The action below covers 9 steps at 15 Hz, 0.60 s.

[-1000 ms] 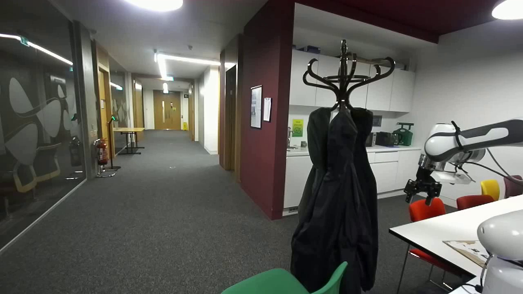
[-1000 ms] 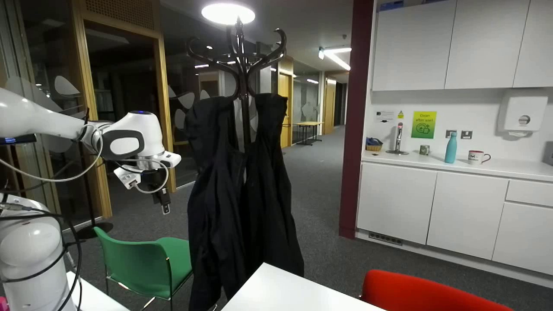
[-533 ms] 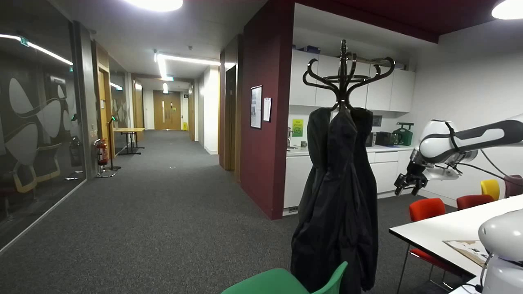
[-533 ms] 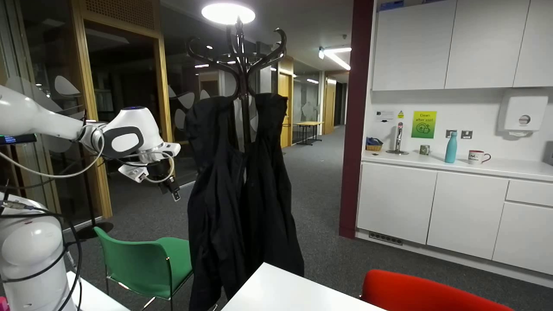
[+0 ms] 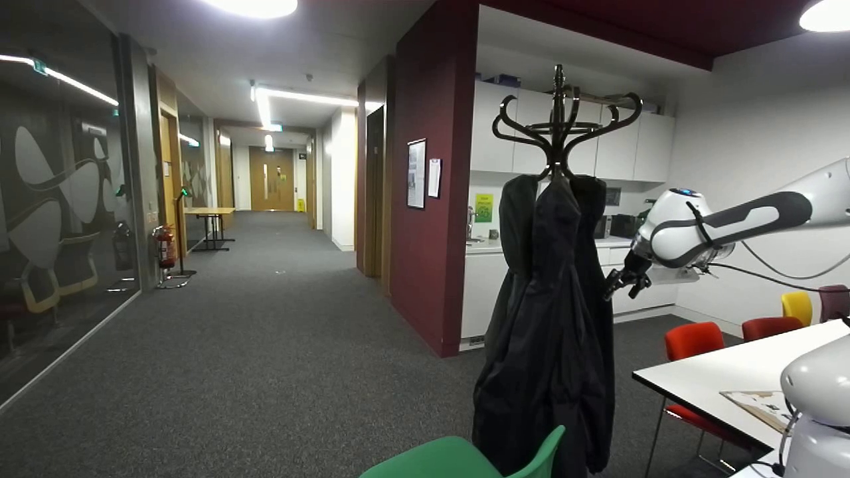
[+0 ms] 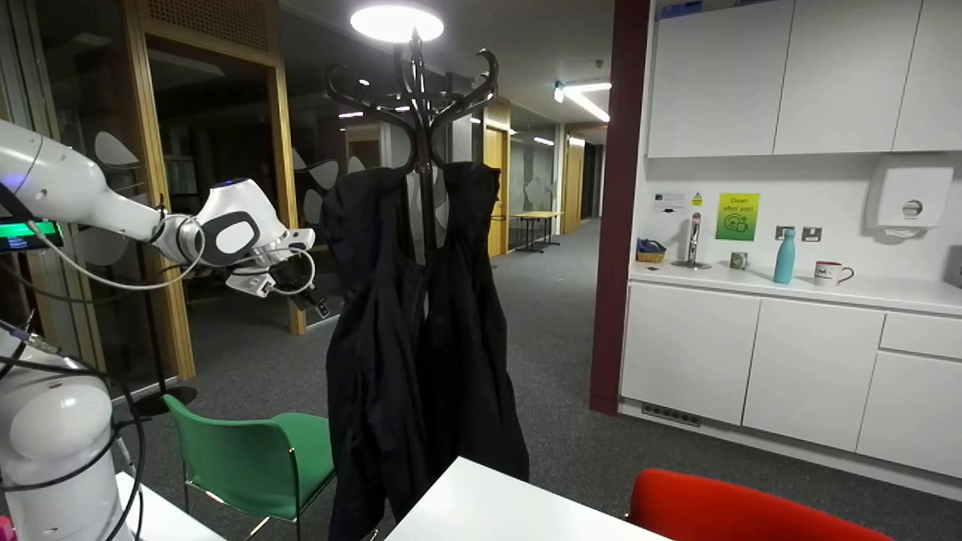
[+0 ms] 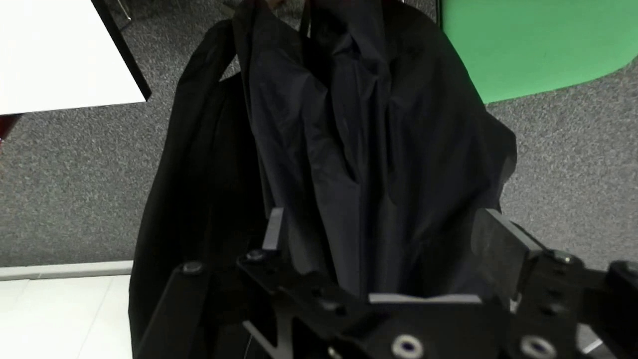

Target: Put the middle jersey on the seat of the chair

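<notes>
approach step (likely pre-grasp): gripper (image 7: 389, 227), jaws wide w/ nothing held, faces the middle jersey (image 5: 552, 312), hung on the coat stand (image 5: 558, 136) near a corner of the tabletop (image 7: 55, 55); next move prob calls for closing in, pinching cloth, then unhooking it twd the green chair (image 6: 234, 460).

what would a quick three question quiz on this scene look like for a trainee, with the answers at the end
1. True or false: the gripper is open.
2. Which of these stands on the kitchen counter? A) a fire extinguisher; B) a turquoise bottle; C) a yellow chair.
3. Fill in: in an exterior view, the middle dark garment hangs on the ____.

Key: 1 true; 2 B; 3 coat stand.
</notes>
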Tool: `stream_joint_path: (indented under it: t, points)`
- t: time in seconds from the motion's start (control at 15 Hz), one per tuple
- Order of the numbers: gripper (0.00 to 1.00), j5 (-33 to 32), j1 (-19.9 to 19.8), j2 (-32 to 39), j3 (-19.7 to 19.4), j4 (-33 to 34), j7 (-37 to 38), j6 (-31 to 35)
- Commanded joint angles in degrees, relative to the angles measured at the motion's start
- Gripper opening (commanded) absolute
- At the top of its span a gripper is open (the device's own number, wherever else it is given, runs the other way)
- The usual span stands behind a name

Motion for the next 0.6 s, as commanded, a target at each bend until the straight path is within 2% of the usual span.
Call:
stream_joint_path:
  t: [0.0,0.07,0.13,0.4,0.47,0.53]
  points:
    - [1.0,-0.9,-1.2,4.4,2.0,6.9,4.0,0.4]
    - [1.0,-0.7,-1.4,4.7,2.3,8.2,5.1,-1.5]
    - [1.0,-0.2,0.0,2.6,1.1,4.8,3.1,-0.2]
    - [1.0,-0.2,-0.1,4.0,1.2,6.7,4.1,-0.4]
    - [1.0,-0.3,-0.2,3.3,1.0,5.1,3.9,1.1]
    - [1.0,-0.9,-0.8,2.7,1.0,3.4,4.2,5.7]
